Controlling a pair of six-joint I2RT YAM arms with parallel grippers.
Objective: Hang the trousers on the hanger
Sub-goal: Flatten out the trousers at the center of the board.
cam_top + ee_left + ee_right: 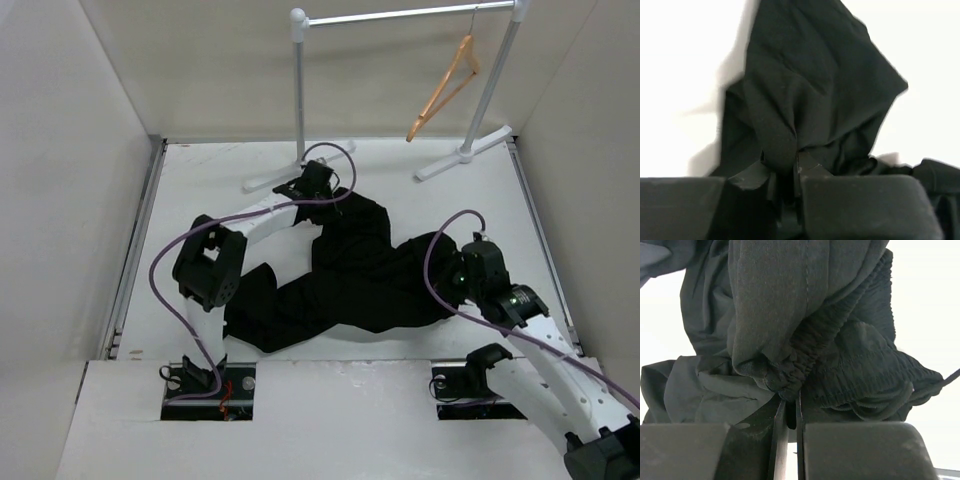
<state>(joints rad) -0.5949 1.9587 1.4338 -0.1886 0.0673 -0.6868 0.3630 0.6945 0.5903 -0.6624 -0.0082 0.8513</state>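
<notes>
Trousers lie crumpled mid-frame, long axis running lower left to right. Left gripper is clamped on a fold at their upper end. Right gripper is clamped on their elastic-gathered right end. Hanger hangs upper right, well apart from both. The left gripper appears the nearer.
</notes>
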